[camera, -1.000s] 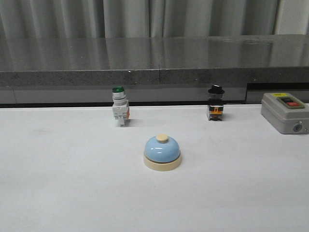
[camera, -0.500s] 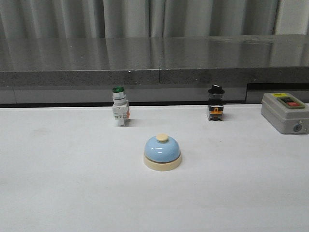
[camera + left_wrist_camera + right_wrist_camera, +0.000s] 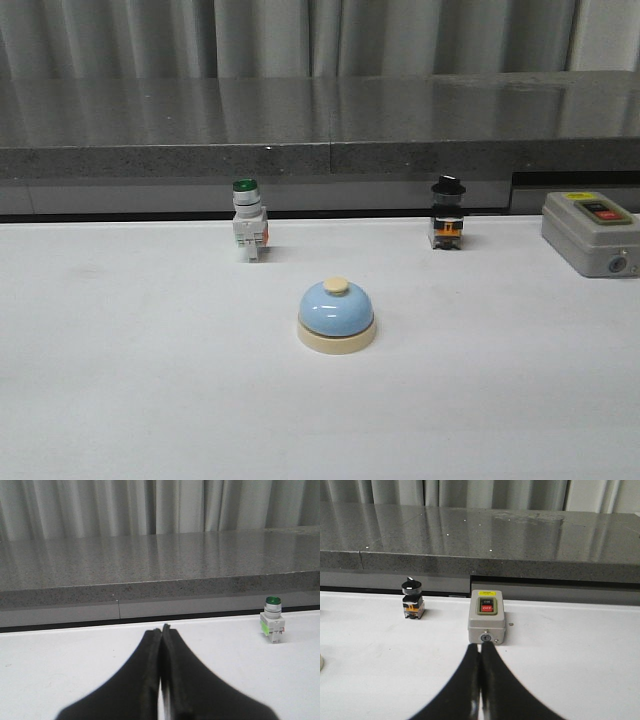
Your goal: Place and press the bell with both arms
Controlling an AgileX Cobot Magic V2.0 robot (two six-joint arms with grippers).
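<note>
Nothing has shifted over the last second: bell (image 3: pixel 337 315) stays mid-tabletop (image 3: pixel 120 380) before the green switch (image 3: pixel 248 232), untouched, while left tool (image 3: pixel 161 630) and right tool (image 3: pixel 480 647) remain fully closed, empty, so work has not begun.

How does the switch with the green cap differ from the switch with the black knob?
The green switch has a round green cap on a white body; the black switch has a black knob on a dark body with orange. The green one stands left of the bell, the black one right. Both stand upright near the table's far edge.
</note>
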